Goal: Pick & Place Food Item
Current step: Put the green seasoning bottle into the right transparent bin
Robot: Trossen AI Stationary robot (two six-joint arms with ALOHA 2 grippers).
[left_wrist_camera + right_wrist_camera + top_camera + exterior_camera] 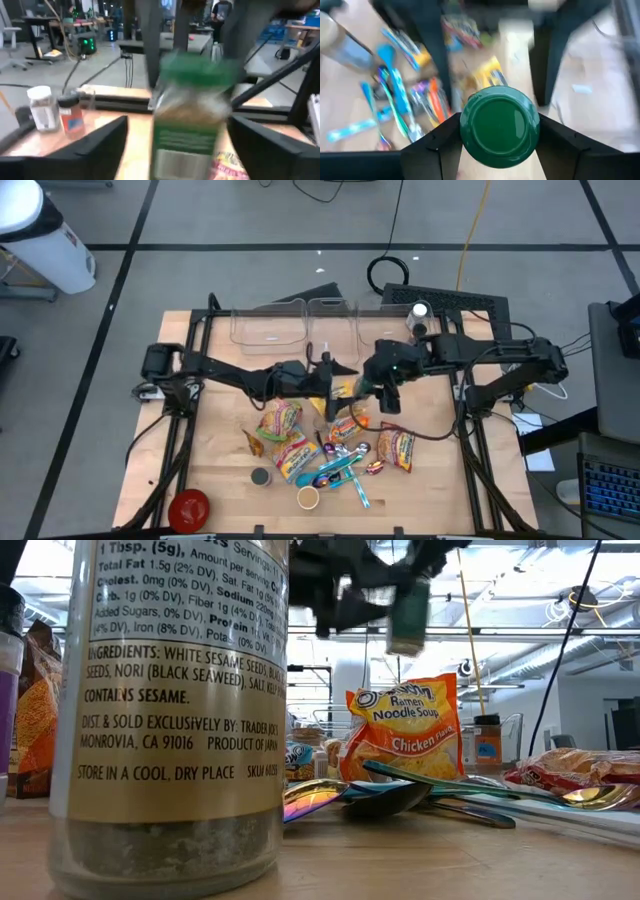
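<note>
We're mid-air over the middle of the counter [200, 340], and everything turns on one green-capped jar [499, 125] hanging between two arms. It stands upright — long axis vertical, cap up — well above the pile of ramen packets [281, 420] and spoons [340, 470] below.

The right claw [499, 132] has it: we see its two dark fingers pressed in on either side just under the green cap, pinching the jar from above. So for the right arm the jar sits dead centre between the fingers, cap towards the wrist.

The left claw [172, 142] faces the same jar from the left side, its fingers spread wide, one on each side of the jar with a gap showing — around it, not touching as far as we can tell. The jar lies straight ahead of it, label on.

In the low view the jar [408, 615] hangs clear of the chicken ramen packet [405, 725]. We judge the right arm is the carrier now — the clear bins [300, 325] lie at the far edge.
</note>
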